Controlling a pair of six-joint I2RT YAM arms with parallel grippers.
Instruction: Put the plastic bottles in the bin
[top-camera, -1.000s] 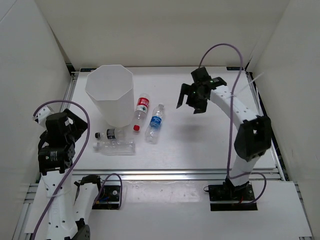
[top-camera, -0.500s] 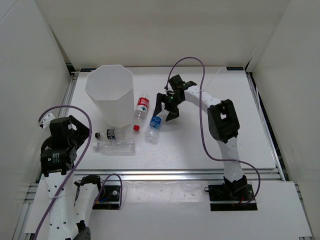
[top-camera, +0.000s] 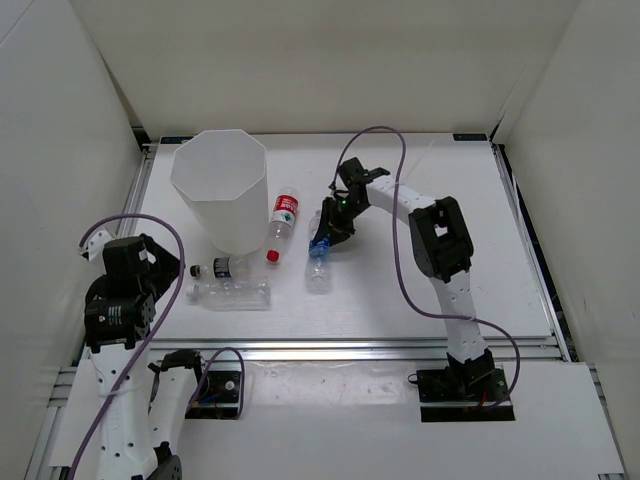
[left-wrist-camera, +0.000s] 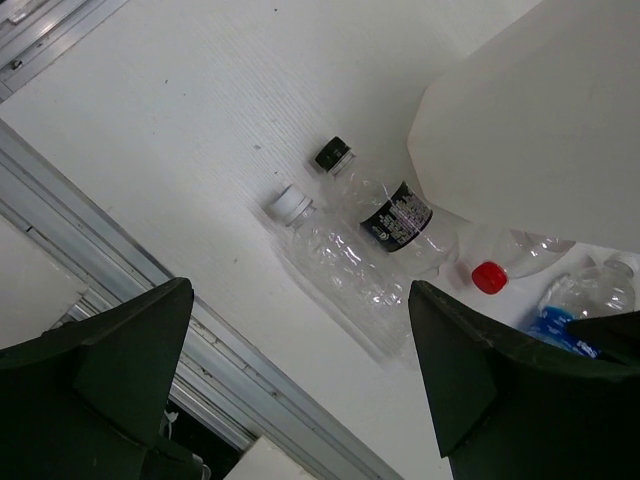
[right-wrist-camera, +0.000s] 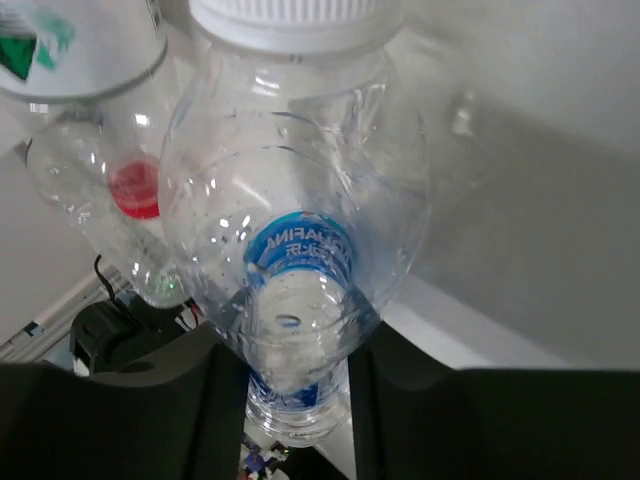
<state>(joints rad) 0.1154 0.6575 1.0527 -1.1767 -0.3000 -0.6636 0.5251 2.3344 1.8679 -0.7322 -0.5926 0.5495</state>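
The white bin (top-camera: 218, 190) stands at the back left. My right gripper (top-camera: 326, 234) is shut on the blue-labelled plastic bottle (top-camera: 319, 268), which lies on the table, reaching out toward the front. In the right wrist view this bottle (right-wrist-camera: 300, 250) fills the space between the black fingers (right-wrist-camera: 205, 400). The red-labelled bottle (top-camera: 284, 213) lies beside the bin, its red cap (top-camera: 272, 256) toward the front. Lying in front of the bin are a black-capped bottle (top-camera: 222, 268) and a crushed clear one (top-camera: 233, 293). My left gripper (left-wrist-camera: 300, 390) is open and hovers left of them, holding nothing.
Aluminium rails (top-camera: 360, 350) run along the table's front edge. White walls enclose the table on three sides. A purple cable (top-camera: 385, 150) loops over the right arm. The bin (left-wrist-camera: 540, 120) shows at the upper right of the left wrist view.
The right arm came down and a little left to the blue-labelled bottle and its jaws closed on it; the bottle turned and shifted right. The left arm sank slightly.
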